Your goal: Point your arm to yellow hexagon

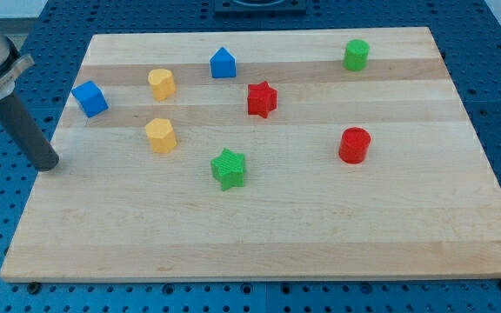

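The yellow hexagon (160,136) lies on the wooden board (259,243), left of centre. My tip (49,163) rests at the board's left edge, well to the left of the hexagon and slightly lower in the view, not touching any block. The dark rod slants up to the view's top left. A second yellow block, heart-like (161,83), sits straight above the hexagon in the view. A blue cube (90,98) lies above and to the right of my tip.
A blue house-shaped block (223,63) lies near the top centre. A red star (262,99) and a green star (229,168) lie mid-board. A red cylinder (354,145) and a green cylinder (356,54) stand on the right.
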{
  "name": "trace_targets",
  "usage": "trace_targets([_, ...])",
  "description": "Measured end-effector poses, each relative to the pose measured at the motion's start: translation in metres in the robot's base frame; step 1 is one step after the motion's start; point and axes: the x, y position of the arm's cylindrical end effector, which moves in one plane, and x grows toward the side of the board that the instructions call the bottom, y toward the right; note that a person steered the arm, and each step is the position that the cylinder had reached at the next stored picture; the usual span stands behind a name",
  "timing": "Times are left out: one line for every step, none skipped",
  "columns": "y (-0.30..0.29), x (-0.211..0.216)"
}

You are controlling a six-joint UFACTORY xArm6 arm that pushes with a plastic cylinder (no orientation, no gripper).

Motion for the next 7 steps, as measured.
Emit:
trace_targets([0.000, 0.000])
trace_targets([0.000, -0.016])
trace_targets([0.000, -0.050])
trace_targets([0.011, -0.067])
trace_targets([0.031, -0.070])
trace_targets([0.053, -0.070])
trace_targets([0.077, -0.071])
